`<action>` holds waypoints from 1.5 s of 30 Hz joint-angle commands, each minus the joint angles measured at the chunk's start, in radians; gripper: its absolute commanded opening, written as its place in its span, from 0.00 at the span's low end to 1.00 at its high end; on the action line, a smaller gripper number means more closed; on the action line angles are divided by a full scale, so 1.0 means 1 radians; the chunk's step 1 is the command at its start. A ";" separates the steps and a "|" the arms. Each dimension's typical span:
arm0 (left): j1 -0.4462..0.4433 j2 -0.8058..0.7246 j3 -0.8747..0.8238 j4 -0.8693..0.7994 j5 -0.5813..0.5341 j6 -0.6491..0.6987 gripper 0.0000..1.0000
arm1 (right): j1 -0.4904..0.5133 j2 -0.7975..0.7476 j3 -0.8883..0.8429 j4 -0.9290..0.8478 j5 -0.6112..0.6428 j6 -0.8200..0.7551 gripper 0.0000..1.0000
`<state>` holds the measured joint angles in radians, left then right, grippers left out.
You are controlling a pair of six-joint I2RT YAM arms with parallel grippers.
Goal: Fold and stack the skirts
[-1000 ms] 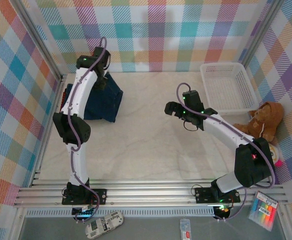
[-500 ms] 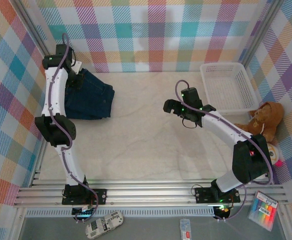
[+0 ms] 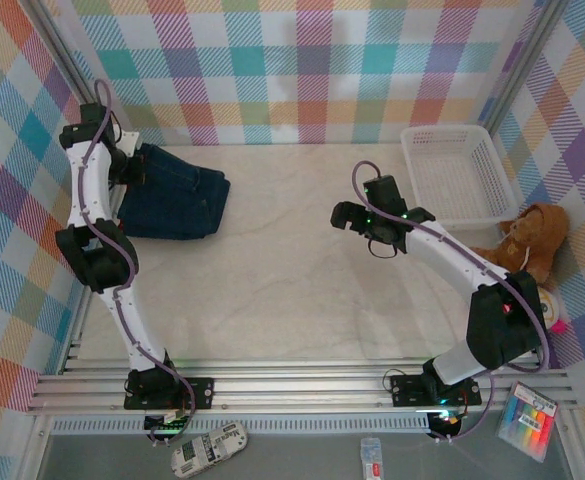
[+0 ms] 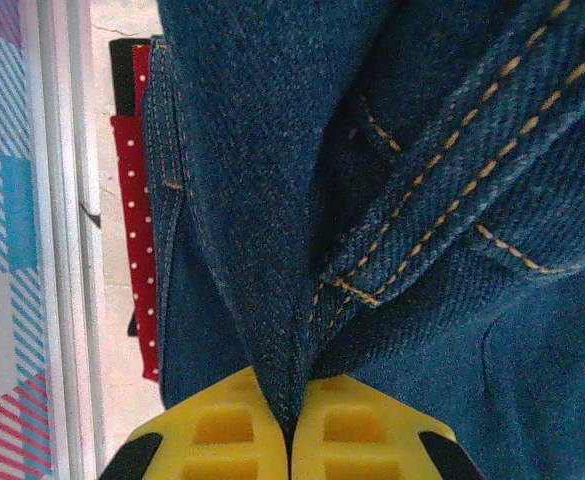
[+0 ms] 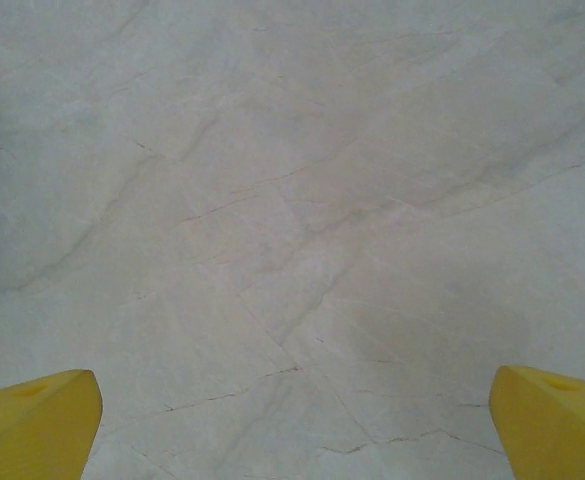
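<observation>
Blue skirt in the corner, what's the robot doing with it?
The left arm's tool is pinched shut on a fold of the dark blue denim skirt, at the far left corner of the table. That skirt lies on a pile: a red dotted skirt and a black one peek out at its edge. The right arm's tool hangs open over bare table, holding nothing.
</observation>
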<state>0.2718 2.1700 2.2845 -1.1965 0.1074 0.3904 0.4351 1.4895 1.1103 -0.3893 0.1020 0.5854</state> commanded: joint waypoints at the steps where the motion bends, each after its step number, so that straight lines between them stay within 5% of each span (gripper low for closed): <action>1: 0.012 0.037 -0.002 0.069 0.014 0.005 0.04 | -0.004 -0.048 0.018 -0.029 0.040 -0.016 0.99; 7: 0.058 0.083 0.017 0.080 -0.038 -0.042 0.20 | -0.005 -0.100 -0.017 -0.022 0.101 -0.016 0.99; 15: 0.083 -0.003 0.005 0.098 -0.091 -0.242 0.55 | -0.040 -0.166 -0.068 -0.037 0.287 -0.046 0.99; 18: 0.083 -0.122 -0.137 0.209 -0.019 -0.402 0.64 | -0.081 -0.177 -0.097 -0.024 0.366 -0.079 0.99; 23: 0.065 -0.405 -0.560 0.548 0.126 -0.657 0.96 | -0.176 -0.190 -0.149 0.038 0.385 -0.142 0.99; 27: 0.001 -0.639 -0.876 0.719 0.051 -0.754 1.00 | -0.220 -0.200 -0.236 0.179 0.398 -0.275 0.99; 34: -0.161 -1.051 -1.433 0.862 -0.478 -0.907 1.00 | -0.327 -0.166 -0.419 0.477 0.214 -0.415 0.99; 42: -0.178 -1.127 -1.661 0.868 -0.588 -0.966 1.00 | -0.393 0.020 -0.500 0.809 -0.013 -0.560 0.99; 45: -0.182 -1.104 -1.711 0.989 -0.582 -0.900 1.00 | -0.408 0.050 -0.482 0.822 -0.105 -0.593 0.99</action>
<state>0.0994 1.0527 0.6079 -0.3443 -0.4183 -0.5323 0.0425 1.5261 0.6239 0.2932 0.1345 0.0635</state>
